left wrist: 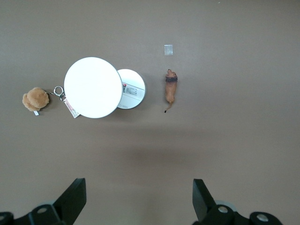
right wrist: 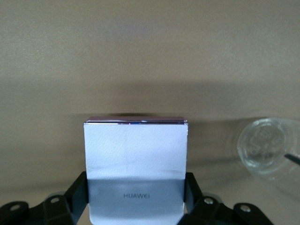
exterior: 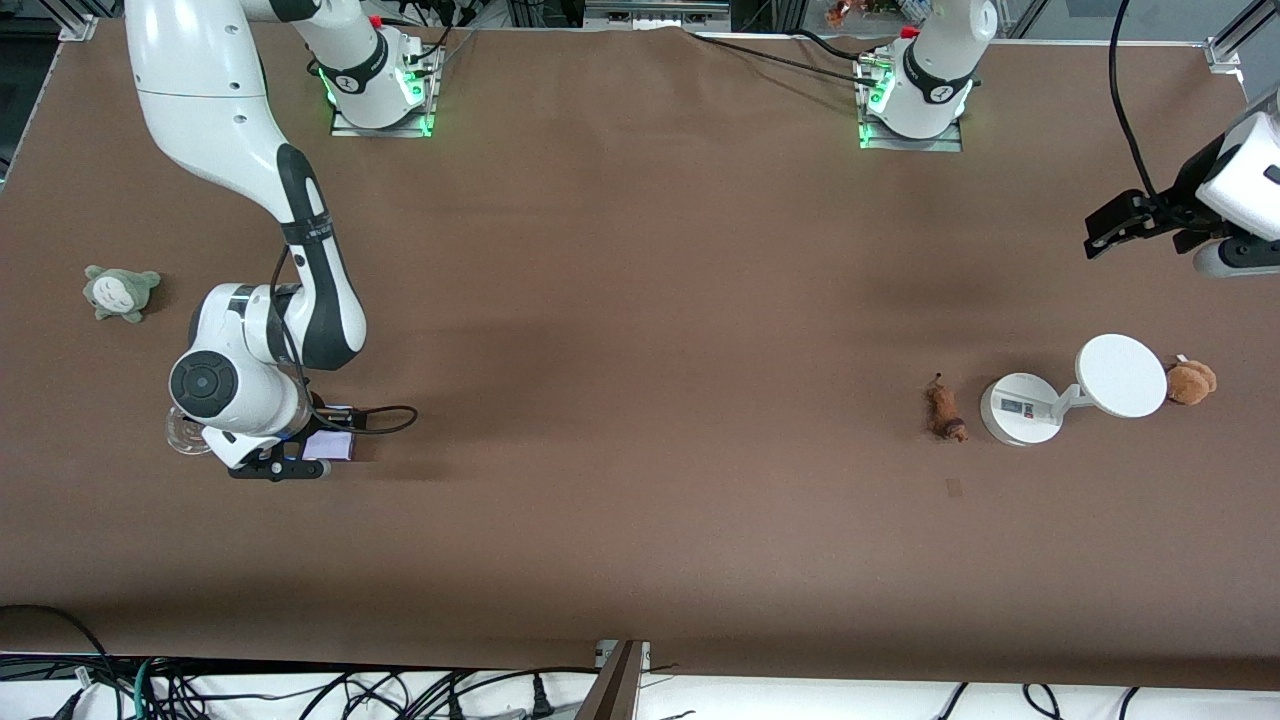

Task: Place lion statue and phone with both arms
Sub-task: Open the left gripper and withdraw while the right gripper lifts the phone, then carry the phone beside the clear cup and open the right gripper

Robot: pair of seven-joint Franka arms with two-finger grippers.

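Two tasks are in hand at once, one per arm. Toward the right arm's end of the brown bench [exterior: 640,300], the right tool [exterior: 300,462] is seen clenched on the flat pale lavender-white phone [right wrist: 136,159], whose two side edges are pinched between the black fingers [right wrist: 77,192]; whether the slab rests on the surface or hangs just above it cannot be told. A clear glass cup [right wrist: 269,147] stands just beside the phone, so any lift or swing is best led away from it, and the slab is best kept level so that it does not slip in the pinch. Over the other end, the left tool [left wrist: 139,197] hangs released and well apart from its target: the small elongated brown lion statue [exterior: 945,410] lies on the bench, at about nine o'clock of the white round-based disc device [exterior: 1065,392]. A fluffy tan plush toy [exterior: 1191,382] sits at that device's three o'clock. The descent is best centred on the statue's narrow body, with the fingers set across its width and kept clear of the white base.
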